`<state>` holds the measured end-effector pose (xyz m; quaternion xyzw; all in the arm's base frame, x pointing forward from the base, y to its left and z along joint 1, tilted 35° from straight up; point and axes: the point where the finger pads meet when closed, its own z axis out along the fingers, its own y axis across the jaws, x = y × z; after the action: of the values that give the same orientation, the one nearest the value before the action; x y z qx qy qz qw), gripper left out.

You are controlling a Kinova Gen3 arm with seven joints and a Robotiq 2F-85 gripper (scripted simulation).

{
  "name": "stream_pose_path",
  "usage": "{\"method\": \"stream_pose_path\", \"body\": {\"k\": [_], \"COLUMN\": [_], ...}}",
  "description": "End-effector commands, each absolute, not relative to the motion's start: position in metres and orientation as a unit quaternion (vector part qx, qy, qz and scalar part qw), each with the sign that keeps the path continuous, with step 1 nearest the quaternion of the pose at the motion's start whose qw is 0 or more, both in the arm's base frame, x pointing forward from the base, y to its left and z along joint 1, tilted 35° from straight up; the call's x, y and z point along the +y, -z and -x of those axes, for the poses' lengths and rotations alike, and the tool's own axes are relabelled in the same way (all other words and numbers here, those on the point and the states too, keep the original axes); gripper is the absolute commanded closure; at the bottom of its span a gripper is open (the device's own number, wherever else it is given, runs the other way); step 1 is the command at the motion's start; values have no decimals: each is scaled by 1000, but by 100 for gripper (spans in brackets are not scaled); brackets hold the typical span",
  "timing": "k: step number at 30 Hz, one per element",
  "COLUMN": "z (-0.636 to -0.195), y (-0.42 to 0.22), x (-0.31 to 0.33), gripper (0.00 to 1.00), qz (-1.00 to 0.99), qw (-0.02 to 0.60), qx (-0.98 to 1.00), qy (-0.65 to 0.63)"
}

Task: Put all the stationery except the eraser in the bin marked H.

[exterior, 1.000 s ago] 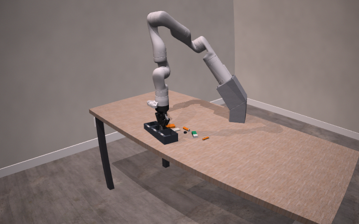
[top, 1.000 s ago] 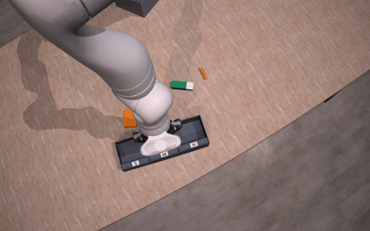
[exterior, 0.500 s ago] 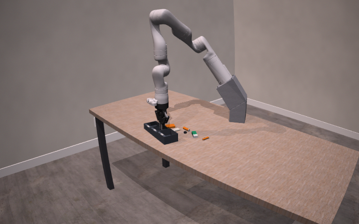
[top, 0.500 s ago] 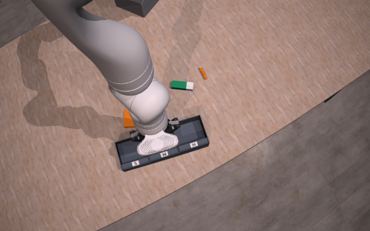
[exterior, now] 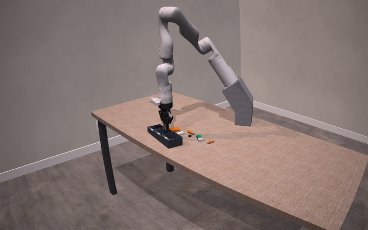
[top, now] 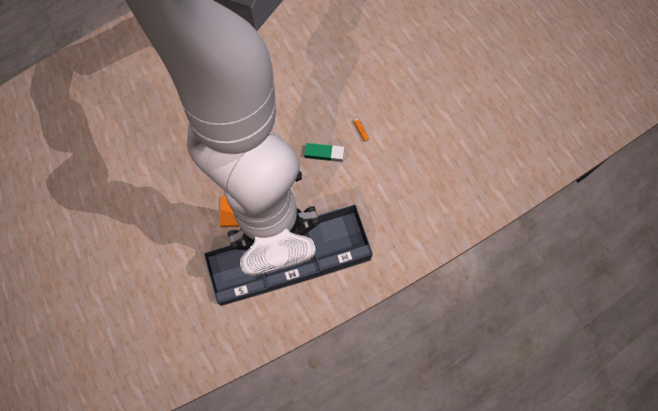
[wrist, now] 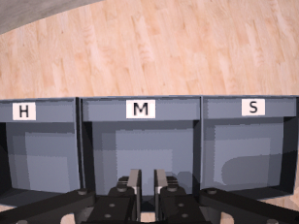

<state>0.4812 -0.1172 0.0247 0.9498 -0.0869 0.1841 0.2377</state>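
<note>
A dark tray of three bins [top: 289, 254] stands near the table's front edge, marked S, M and H. In the wrist view bin H [wrist: 39, 151] is at the left, bin M [wrist: 142, 149] in the middle and bin S [wrist: 248, 149] at the right; what I see of each is empty. My gripper [wrist: 148, 183] hangs over bin M, slightly open, with nothing between the fingers. It also shows in the exterior view [exterior: 166, 125]. A green and white eraser [top: 324, 151] and a small orange pen [top: 361, 129] lie on the table behind the tray.
An orange block [top: 227, 212] lies behind the tray, partly hidden by my arm. The exterior view also shows a white piece [exterior: 181, 133], another orange piece [exterior: 190, 132] and a small black thing [exterior: 189, 136] near the eraser.
</note>
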Motion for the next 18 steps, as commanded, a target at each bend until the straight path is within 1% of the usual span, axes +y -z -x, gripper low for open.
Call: {"method": "stream_pose_path", "body": {"k": [1,9,18], "z": [-481,-474,-473], "y": [-27,-47,-48], "x": [-109,-97,-97], "gripper": [91,91,91], "qz": [-950,-950,-950], "qw": [240,240,240], "qx": [-80,-80,-80], "qy": [-181,-181,-181]}}
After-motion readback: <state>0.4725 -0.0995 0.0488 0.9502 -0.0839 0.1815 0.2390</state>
